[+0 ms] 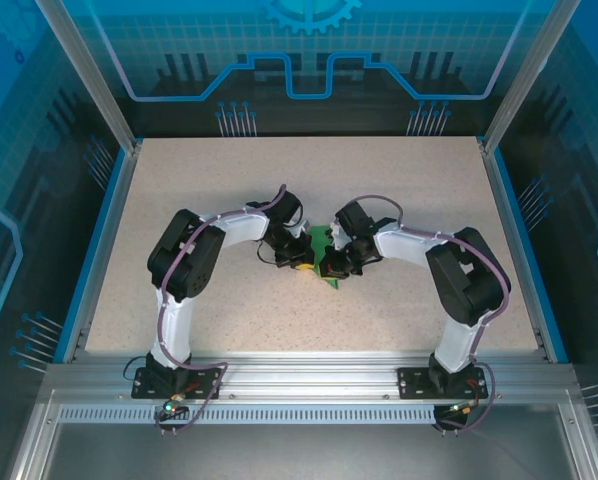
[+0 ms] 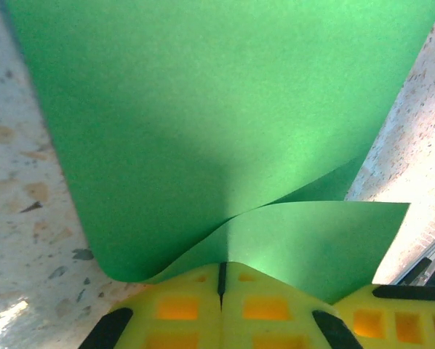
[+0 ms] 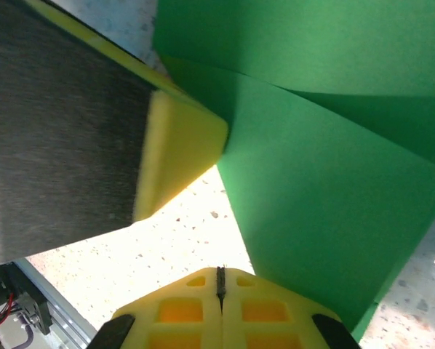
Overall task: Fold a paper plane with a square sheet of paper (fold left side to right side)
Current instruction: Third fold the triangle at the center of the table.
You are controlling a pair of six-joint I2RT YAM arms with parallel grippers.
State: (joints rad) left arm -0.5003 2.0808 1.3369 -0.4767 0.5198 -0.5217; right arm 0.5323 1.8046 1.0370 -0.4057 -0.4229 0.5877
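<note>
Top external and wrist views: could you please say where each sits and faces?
Top external: above, behind the bases, looking down at the table; both arms show.
Left wrist: on the left arm, facing the green sheet past the shut left fingers.
Right wrist: on the right arm, facing it past the shut right fingers.
Shared: both wrist views see the sheet's curl.

Your left gripper (image 2: pixel 221 273) shows its yellow fingers pressed together at the bottom edge. The thin, bright green sheet of paper (image 2: pixel 203 109) spreads above them, and its lower flap curls over to meet the closed tips. Speckled beige table (image 2: pixel 21 182) shows on either side. The yellow right gripper (image 2: pixel 396 313) sits just beside, at lower right.
</note>
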